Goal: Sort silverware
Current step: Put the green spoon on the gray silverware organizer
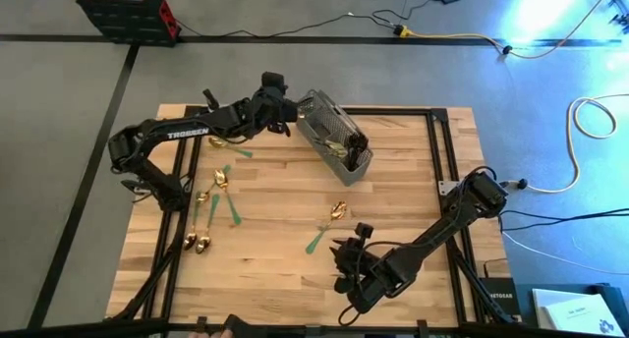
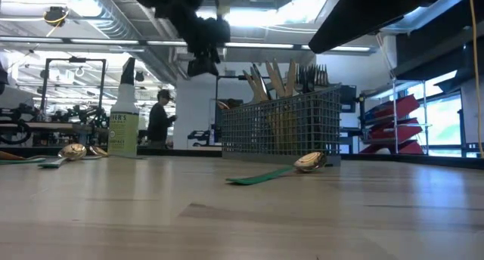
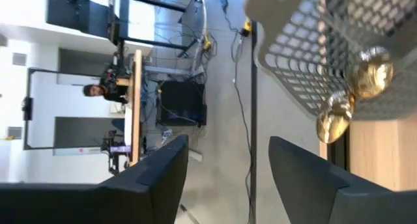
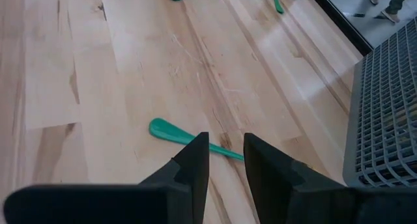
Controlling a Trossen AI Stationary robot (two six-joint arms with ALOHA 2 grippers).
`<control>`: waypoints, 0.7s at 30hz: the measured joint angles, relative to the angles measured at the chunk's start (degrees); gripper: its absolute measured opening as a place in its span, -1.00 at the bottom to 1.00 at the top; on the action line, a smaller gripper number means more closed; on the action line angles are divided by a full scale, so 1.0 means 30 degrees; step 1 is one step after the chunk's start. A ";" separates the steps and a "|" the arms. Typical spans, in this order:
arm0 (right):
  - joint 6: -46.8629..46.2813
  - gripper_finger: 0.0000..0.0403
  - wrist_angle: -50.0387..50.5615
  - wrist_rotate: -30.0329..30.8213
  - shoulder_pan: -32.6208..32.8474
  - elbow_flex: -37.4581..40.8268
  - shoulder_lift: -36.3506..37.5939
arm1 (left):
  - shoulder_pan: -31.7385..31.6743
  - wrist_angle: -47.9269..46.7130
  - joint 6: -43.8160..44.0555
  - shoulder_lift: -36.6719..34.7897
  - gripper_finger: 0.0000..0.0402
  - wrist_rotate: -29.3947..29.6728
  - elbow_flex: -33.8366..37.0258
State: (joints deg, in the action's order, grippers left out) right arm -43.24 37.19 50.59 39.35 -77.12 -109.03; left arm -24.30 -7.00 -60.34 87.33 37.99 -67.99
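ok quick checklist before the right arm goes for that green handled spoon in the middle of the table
1. Right end effector empty, fingers a narrow gap apart: ok.
2. Green-handled spoon lies alone on the table, nothing touching it: ok.
3. Right end effector lined up over the spoon's handle: not yet, it is off to the right.
4. Left end effector away at the caddy, open and empty: ok.
5. Room in the caddy for another piece: ok.
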 joint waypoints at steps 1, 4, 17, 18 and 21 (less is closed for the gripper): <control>0.0000 -0.61 0.0000 0.0000 0.0000 0.0000 0.0000 | 0.0168 0.0017 0.0004 -0.0309 -0.01 0.0003 0.0000; 0.0007 -0.61 -0.0006 0.0000 0.0000 -0.0007 0.0000 | 0.0777 0.0138 -0.0095 -0.1325 0.00 0.0051 -0.0007; 0.0007 -0.61 -0.0072 0.0000 0.0000 -0.0007 0.0000 | 0.3544 -0.3242 0.4162 -0.6947 0.00 -0.0504 -0.0015; 0.0007 -0.61 -0.0080 0.0000 0.0000 -0.0007 0.0000 | 0.3814 -0.3861 0.5085 -0.7393 0.00 -0.0858 -0.0017; 0.0007 -0.61 -0.0087 0.0000 0.0000 -0.0007 0.0000 | 0.4682 -0.5519 0.7677 -0.8542 0.00 -0.1663 -0.0015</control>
State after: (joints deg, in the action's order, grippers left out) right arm -43.22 36.93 50.59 39.35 -77.14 -109.03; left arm -10.25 -23.55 -37.31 61.70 33.01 -68.03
